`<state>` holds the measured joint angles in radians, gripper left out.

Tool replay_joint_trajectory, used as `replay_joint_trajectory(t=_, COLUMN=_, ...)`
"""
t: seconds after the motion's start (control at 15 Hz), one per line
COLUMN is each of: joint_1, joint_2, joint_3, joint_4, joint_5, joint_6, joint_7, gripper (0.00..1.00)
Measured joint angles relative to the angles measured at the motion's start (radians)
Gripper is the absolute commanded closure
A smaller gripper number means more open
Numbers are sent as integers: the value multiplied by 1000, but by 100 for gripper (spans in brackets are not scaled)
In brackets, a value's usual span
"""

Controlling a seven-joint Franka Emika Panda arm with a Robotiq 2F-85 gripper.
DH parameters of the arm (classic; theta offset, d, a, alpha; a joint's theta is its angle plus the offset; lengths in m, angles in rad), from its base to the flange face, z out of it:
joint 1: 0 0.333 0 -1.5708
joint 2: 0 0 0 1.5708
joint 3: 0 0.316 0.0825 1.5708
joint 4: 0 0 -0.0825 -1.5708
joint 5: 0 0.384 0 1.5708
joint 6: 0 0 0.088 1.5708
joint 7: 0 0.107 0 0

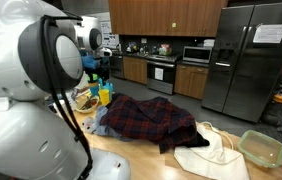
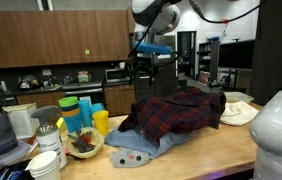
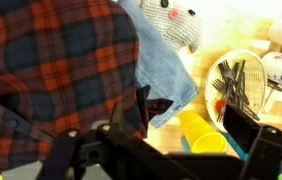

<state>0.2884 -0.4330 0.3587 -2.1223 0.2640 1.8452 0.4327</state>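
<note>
A red and navy plaid shirt (image 3: 51, 70) lies bunched on the wooden table, seen in both exterior views (image 1: 146, 118) (image 2: 176, 110). A piece of blue denim (image 3: 166, 65) sticks out from under it. My gripper (image 3: 156, 145) hangs above the shirt's edge and the denim, and it is open with its fingers (image 3: 249, 130) wide apart and nothing between them. Below the jaws, upright, stands a yellow cup (image 3: 203, 135). In an exterior view the gripper (image 2: 149, 66) hovers well above the table, over the shirt's near end.
A bowl of utensils (image 3: 236, 80) (image 2: 84, 143) sits beside the yellow cup, with stacked coloured cups (image 2: 79, 108) and white cups (image 2: 46, 165) nearby. A white cloth bag (image 1: 211, 155) and a green-rimmed container (image 1: 263, 148) lie past the shirt. A pale fuzzy item (image 3: 176, 22) rests on the table beside the denim.
</note>
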Motion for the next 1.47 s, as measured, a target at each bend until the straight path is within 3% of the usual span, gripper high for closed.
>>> replay_joint_trajectory(t=0.53, joint_1=-46, joint_2=-102, joint_3=-85, joint_4=-309, joint_5=301, joint_6=113, joint_7=48, gripper=0)
replay_joint_trajectory(t=0.87, joint_1=-77, joint_2=-166, joint_3=-91, joint_4=-463, joint_5=466, joint_6=143, joint_7=129, gripper=0)
replay_joint_trajectory(t=1.47, joint_1=-144, joint_2=-332, joint_3=-73, joint_4=-658, joint_5=611, joint_6=193, joint_7=394, gripper=0)
